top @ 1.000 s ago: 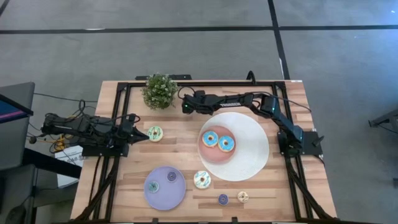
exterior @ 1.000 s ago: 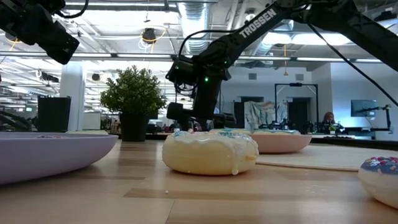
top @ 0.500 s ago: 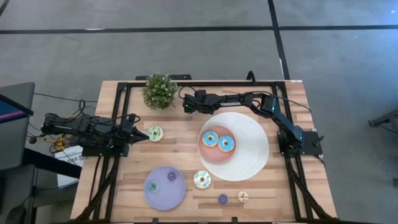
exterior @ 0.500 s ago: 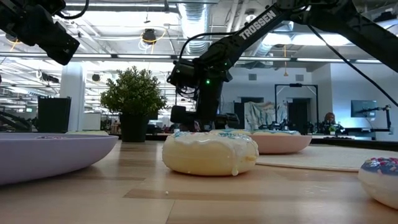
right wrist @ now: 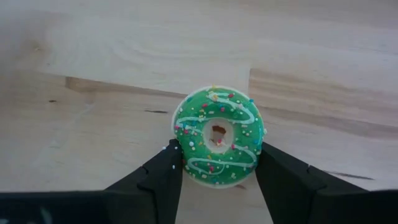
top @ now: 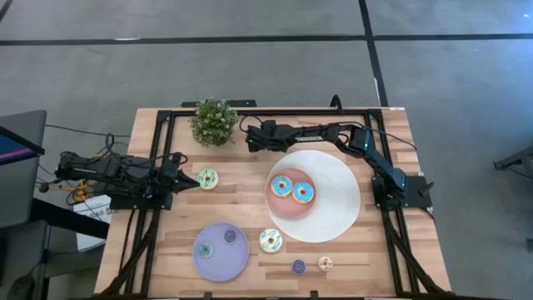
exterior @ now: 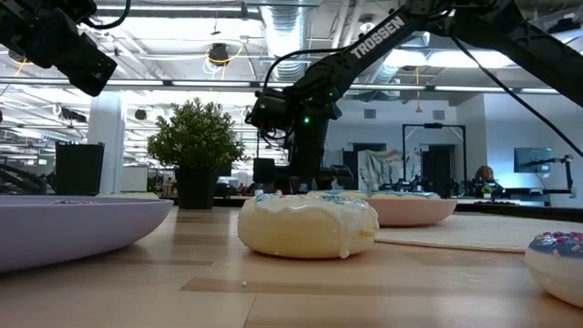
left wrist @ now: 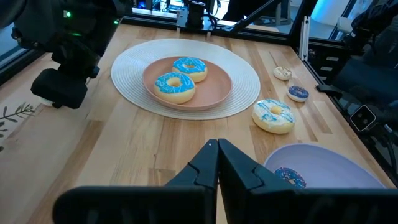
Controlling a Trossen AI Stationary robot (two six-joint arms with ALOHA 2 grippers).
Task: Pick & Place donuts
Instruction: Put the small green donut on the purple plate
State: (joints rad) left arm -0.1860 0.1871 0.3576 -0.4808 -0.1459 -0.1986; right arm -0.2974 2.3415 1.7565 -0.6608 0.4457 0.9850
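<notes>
The right end effector (right wrist: 217, 171) is clamped on a small green-iced sprinkled ring donut (right wrist: 217, 135), still on the table upper-centre, while several donuts remain on the wooden desk (top: 233, 208).

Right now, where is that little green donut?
The green donut sits between the right gripper's fingers, at the table's far side, between the potted plant and white mat.
</notes>
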